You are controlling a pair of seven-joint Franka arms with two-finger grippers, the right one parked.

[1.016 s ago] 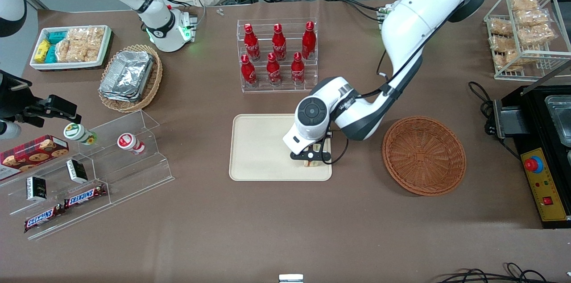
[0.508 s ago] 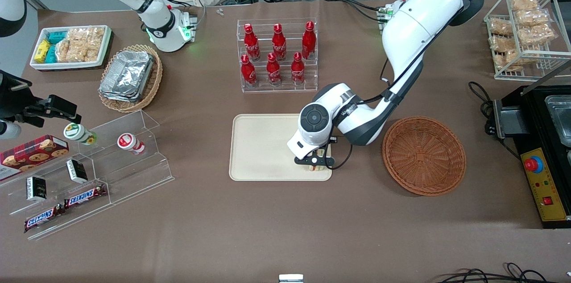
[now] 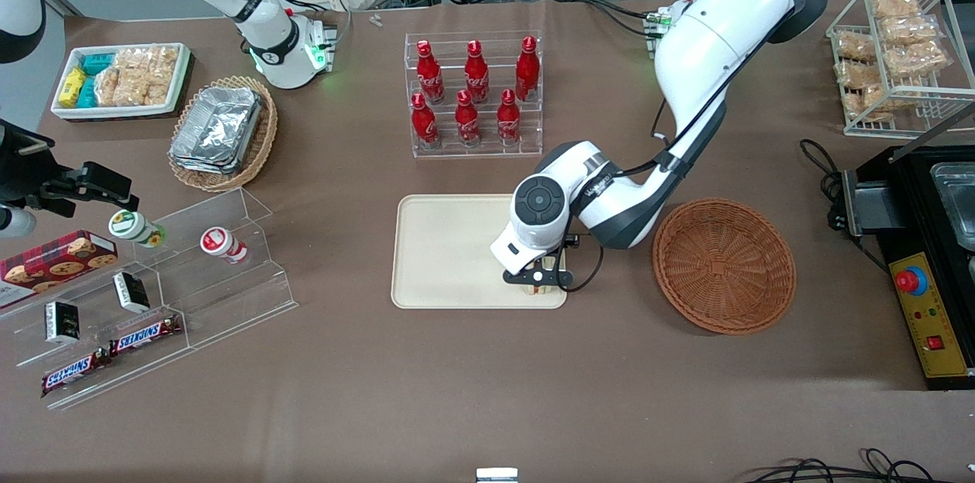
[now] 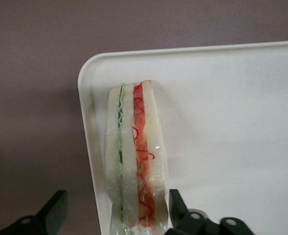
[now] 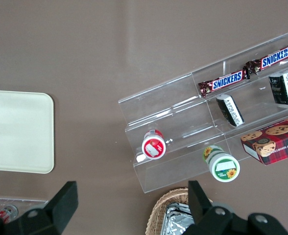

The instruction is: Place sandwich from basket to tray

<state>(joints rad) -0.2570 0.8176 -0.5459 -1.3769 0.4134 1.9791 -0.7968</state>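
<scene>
Sandwich point(image 4: 136, 161) stands on its edge on the tray point(image 4: 222, 122), tight in the rounded corner that lies nearest the front camera and toward the basket point(image 3: 724, 266). It is a slim wedge wrapped in clear, glossy film: 3 pale white bread slices with 2 filling layers between them, 1 a thin green line and the other a wider orange-red band with bright red threads running along it. One bread face runs close along the tray's low rim, and the brown table shows just outside that rim. The left arm's gripper point(image 3: 537, 281) hangs directly over the sandwich, low above the tray corner, with its black fingers point(image 4: 53, 210) spread wider than the wedge; 1 finger stands clear of the bread over the table and the other sits close against the film on the orange-red side, so the gripper is parted and clamps nothing. In the front view only a small pale piece of the sandwich point(image 3: 538, 290) shows under the gripper. The cream tray point(image 3: 449, 254) is otherwise bare, and the reddish-brown wicker basket lies just beside it toward the working arm's end of the table.
</scene>
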